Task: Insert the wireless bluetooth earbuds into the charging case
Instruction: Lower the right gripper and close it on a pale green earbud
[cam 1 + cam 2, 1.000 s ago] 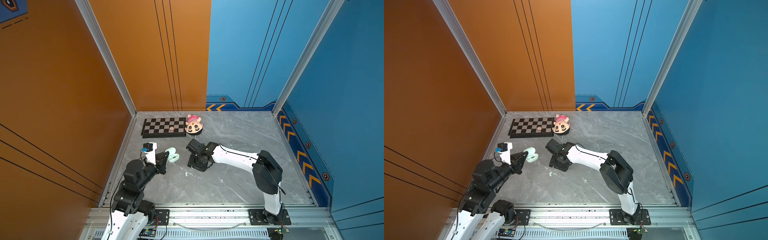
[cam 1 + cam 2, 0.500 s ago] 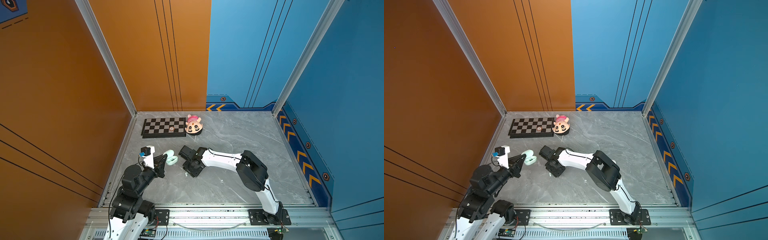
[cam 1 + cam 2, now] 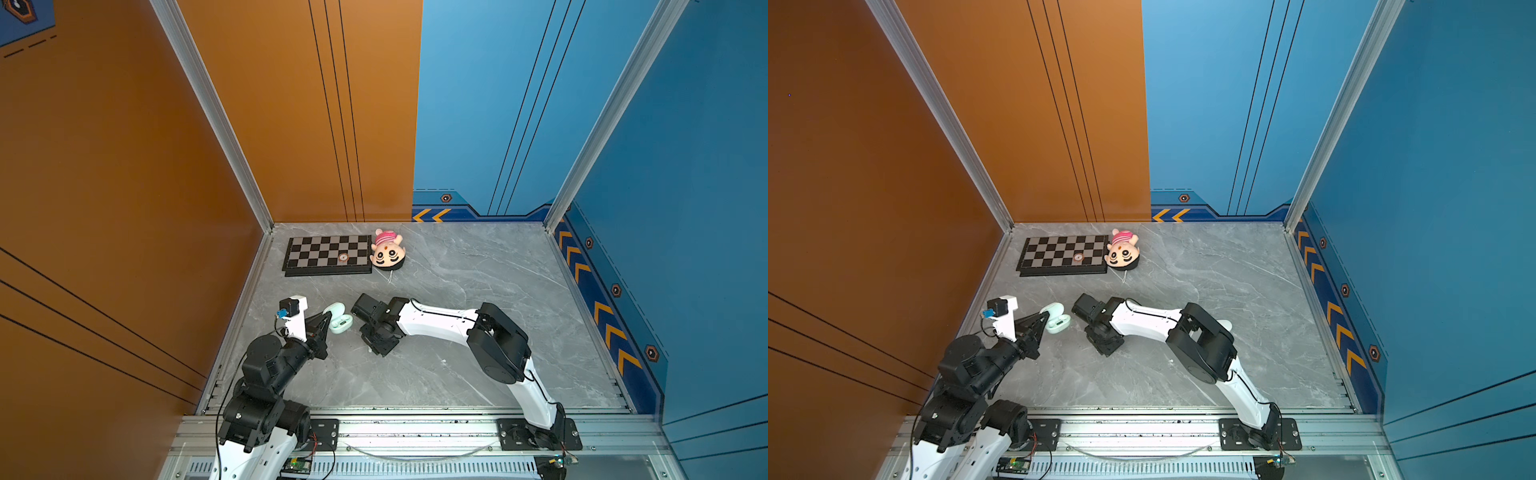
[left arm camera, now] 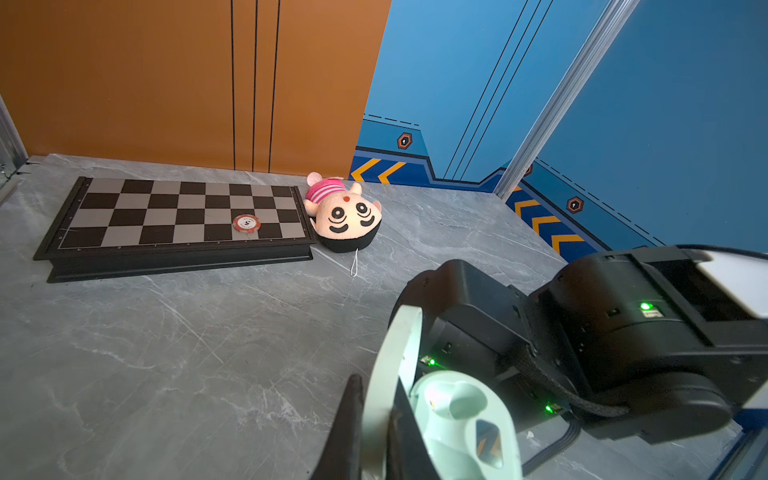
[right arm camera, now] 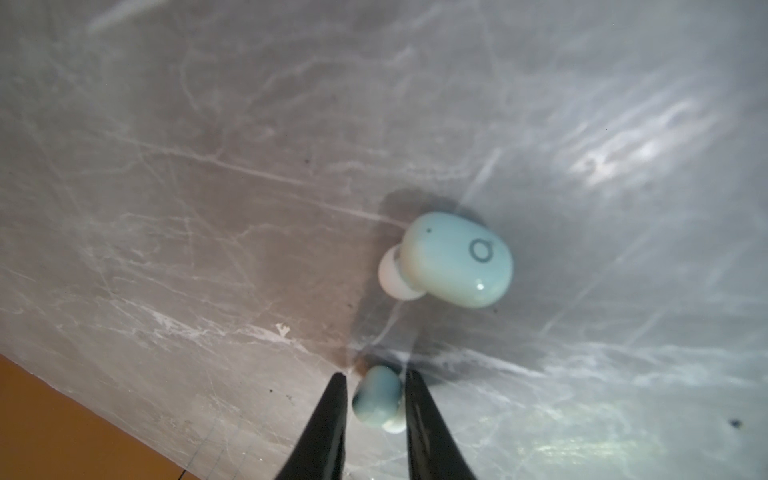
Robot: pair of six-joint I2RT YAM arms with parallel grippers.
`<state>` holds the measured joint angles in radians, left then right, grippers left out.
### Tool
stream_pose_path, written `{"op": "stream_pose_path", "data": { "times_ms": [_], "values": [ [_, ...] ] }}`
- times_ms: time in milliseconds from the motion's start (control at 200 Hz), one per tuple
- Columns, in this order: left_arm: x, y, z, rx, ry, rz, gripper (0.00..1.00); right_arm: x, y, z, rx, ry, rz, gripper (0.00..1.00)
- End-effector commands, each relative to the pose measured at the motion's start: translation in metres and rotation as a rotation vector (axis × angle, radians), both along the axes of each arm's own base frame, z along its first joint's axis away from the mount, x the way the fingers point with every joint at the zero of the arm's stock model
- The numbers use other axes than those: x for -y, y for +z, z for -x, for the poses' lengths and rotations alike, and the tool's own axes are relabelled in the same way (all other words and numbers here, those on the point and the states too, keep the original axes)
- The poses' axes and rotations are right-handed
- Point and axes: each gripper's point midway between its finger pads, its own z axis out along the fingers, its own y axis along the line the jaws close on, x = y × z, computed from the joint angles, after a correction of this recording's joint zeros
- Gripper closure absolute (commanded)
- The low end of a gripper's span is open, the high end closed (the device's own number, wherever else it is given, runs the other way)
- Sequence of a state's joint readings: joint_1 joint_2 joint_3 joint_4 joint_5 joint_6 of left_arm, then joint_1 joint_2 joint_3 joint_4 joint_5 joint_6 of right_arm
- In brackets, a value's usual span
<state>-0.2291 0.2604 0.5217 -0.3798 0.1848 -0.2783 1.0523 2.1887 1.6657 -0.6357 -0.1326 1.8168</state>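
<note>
**Bracketed, not yet gripped**

The right gripper stands narrowly parted around a tiny light-blue plastic earbud on the grey marbled bench; a second light-blue earbud lies just beside. The left gripper is clamped on the raised lid of the open mint-green oval plastic charging case.

Robot lab test cell, orange wall panels, blue wall panels, aluminium base rail, marbled tabletop

Far-left corner obstructed by chessboard, plush head just beside its right end; near-left crowded by open charging case and right arm reaching across; marble table open at centre-far and right, passage unobstructed there.
</note>
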Motion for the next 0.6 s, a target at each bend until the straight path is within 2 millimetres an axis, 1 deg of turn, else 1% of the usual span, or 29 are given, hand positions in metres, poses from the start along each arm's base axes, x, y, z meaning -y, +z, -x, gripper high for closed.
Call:
{"op": "stream_pose_path", "data": {
  "times_ms": [0,105,260,440,596],
  "values": [
    [-0.005,-0.002,-0.001,0.007,0.02,-0.02,1.0,0.01,-0.022,0.005,-0.021,-0.021,0.073,0.74],
    [-0.005,0.0,-0.001,0.013,0.021,-0.027,1.0,0.014,-0.026,0.007,-0.027,-0.027,0.085,0.74],
    [-0.005,0.0,-0.001,0.014,0.02,-0.034,1.0,0.018,-0.028,0.005,-0.025,-0.032,0.095,0.75],
    [-0.005,-0.001,-0.002,0.01,0.022,-0.036,1.0,0.02,-0.027,0.002,-0.01,-0.018,0.098,0.86],
    [-0.006,-0.001,-0.002,0.009,0.023,-0.039,1.0,0.023,-0.026,0.0,-0.001,-0.003,0.103,0.89]
  ]
}}
